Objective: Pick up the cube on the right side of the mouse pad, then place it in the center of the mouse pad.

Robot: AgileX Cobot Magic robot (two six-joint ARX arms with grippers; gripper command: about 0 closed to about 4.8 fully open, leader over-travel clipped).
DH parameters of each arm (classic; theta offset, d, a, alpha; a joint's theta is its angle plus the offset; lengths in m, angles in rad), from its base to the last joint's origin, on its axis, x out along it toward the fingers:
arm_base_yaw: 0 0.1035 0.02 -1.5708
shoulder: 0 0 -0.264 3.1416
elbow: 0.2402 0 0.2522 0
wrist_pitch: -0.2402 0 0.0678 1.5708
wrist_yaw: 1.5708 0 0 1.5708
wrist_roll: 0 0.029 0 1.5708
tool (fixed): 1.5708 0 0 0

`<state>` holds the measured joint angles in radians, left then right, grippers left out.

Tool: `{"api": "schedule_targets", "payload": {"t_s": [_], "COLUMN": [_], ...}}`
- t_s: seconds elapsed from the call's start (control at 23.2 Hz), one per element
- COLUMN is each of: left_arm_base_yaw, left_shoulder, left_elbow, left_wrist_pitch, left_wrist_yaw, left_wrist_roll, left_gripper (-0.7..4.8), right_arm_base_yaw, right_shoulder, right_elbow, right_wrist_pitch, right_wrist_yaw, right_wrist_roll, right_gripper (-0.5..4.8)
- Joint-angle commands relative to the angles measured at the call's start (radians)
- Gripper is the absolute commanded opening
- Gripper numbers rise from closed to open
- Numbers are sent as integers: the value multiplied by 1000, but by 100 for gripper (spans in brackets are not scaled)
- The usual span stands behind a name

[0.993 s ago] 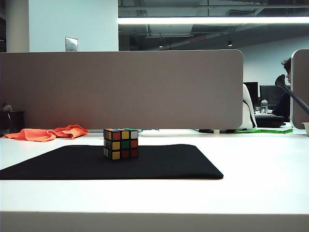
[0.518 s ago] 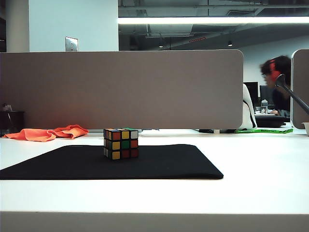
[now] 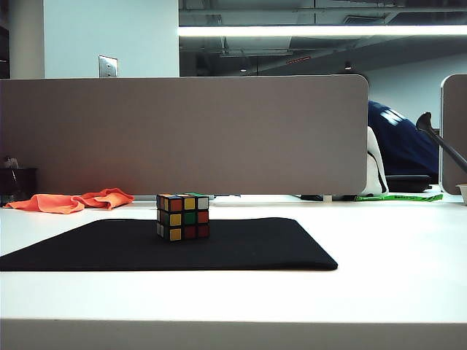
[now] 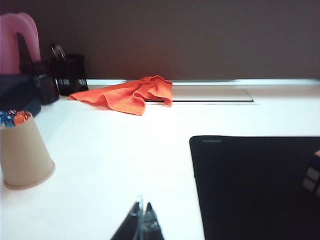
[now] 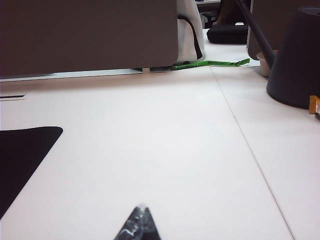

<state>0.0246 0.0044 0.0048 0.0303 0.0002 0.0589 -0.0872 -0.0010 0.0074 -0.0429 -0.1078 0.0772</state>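
Nothing on the desk moved; only the person behind the divider shifted. Cube sits mid mouse pad, orange cloth at its 10 o'clock. Left gripper and right gripper hover low, both pinched together, empty.

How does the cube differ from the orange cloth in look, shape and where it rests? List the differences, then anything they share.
The cube is a crisp, boxy block with many-coloured stickers; the orange cloth is one plain colour.
The cube stands square and upright; the cloth lies low and crumpled.
The cube sits on the black mouse pad; the cloth lies on the bare white table behind the pad.
Shared: neither the left gripper nor the right gripper touches either one.
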Motion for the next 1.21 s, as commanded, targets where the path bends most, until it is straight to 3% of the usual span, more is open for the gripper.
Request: {"api": "schedule_targets", "payload": {"t_s": [0.04,1.04,1.21], "left_arm_base_yaw": [-2,-1,-1], "left_shoulder": [1,1,1], "left_elbow": [4,4,4], "left_wrist_pitch": [22,30,30], "left_wrist_yaw": [3,4,3], "left_wrist_roll": [43,33,-15], "left_gripper": [-6,-5,-5], "right_arm_base_yaw": [0,0,-1], "right_shoulder": [-1,-1,-1], "right_elbow": [-2,-2,-2], "right_wrist_pitch": [13,-6,8], "right_wrist_yaw": [1,1,1], "right_wrist_roll": [-33,-120,-119], "right_gripper": [-6,-6,-6]}}
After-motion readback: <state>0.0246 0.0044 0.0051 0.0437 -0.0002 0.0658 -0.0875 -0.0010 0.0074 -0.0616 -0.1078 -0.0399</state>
